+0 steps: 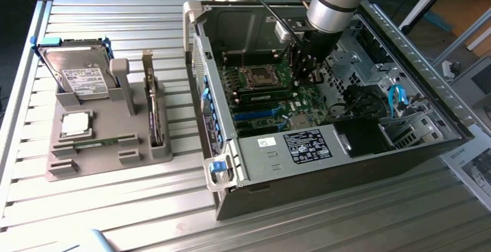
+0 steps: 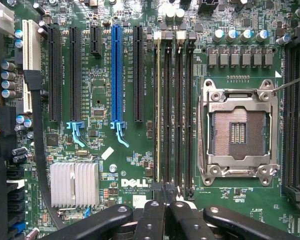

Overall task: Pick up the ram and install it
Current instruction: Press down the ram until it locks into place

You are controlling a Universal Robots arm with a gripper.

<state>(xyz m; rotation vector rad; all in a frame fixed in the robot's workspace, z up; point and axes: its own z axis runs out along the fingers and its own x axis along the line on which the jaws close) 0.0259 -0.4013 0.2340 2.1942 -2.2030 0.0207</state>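
Slatted metal table (image 1: 115,206) carries two containers: an open computer case (image 1: 429,62) and a grey parts tray (image 1: 153,154).

1. End effector. The gripper (image 2: 165,202) hangs inside the case, low over the motherboard (image 2: 129,165). Its jaws are fully closed, fingers pressed together. No part can be made out between them.

2. Case contents, outward from the gripper.
- Directly ahead of the fingertips run four parallel memory slots (image 2: 180,110). One outer slot shows a pale green strip (image 2: 157,110) along its whole length. Whether this is a seated module cannot be told.
- Just beside the slots on one side is the processor socket (image 2: 238,132), with its metal frame in place and no chip inside.
- On the other side stand the black expansion slots and one blue slot (image 2: 115,75).
- A finned silver heatsink (image 2: 73,184) sits near the blue slot's clip end.

3. Tray contents. The tray lies outside the case, well apart from the gripper.
- The ram (image 1: 98,143) stands on its long edge, held at its ends by slotted holders. It is a thin, long green stick.
- Just beyond it lies the square silver-topped processor chip (image 1: 75,124).
- A hard drive (image 1: 77,73) stands tilted at the far end.
- An expansion card (image 1: 153,111) stands on edge along the side nearest the case.
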